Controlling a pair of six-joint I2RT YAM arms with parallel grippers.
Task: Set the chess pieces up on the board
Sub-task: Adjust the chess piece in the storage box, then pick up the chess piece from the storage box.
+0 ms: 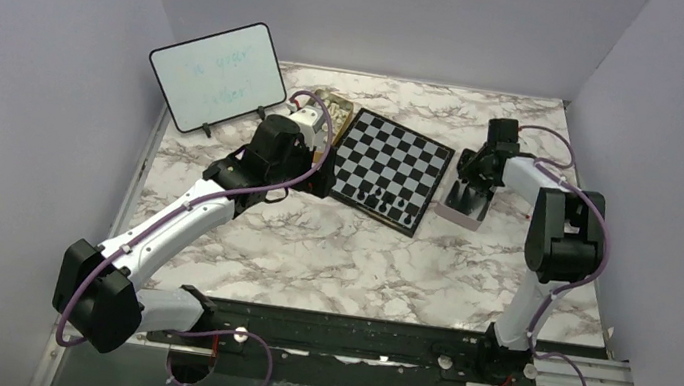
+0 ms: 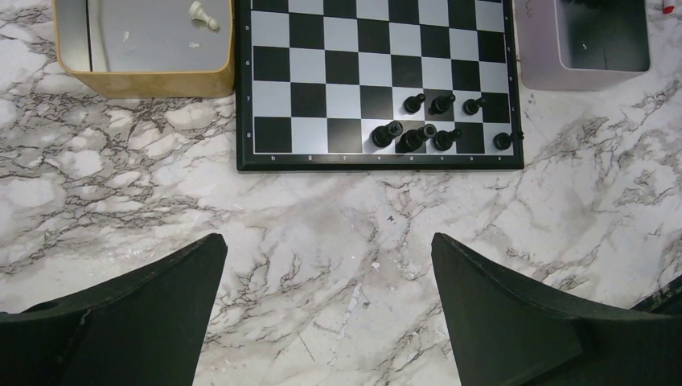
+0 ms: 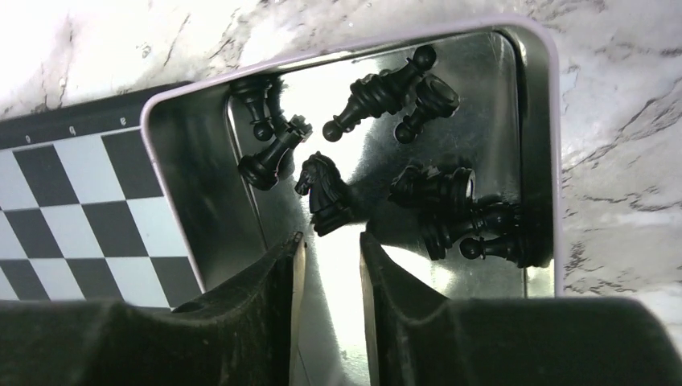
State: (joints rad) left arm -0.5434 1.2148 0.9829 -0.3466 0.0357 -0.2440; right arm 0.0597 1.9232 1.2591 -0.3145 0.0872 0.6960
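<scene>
Marble table: lavender tin holds black chessmen.

Under the left gripper, white tabletop veined in grey, the same marble pattern just beyond the right gripper. Plain lavender-grey walls farther out on three sides. Soft, even light.

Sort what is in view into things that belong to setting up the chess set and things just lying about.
Part of the job:
chessboard
standing black pieces on its near rows
loose black pieces in the lilac-rimmed tin
cream piece in the gold tin

Just lying about:
dry-erase board
the two tins themselves, which only hold pieces
</scene>
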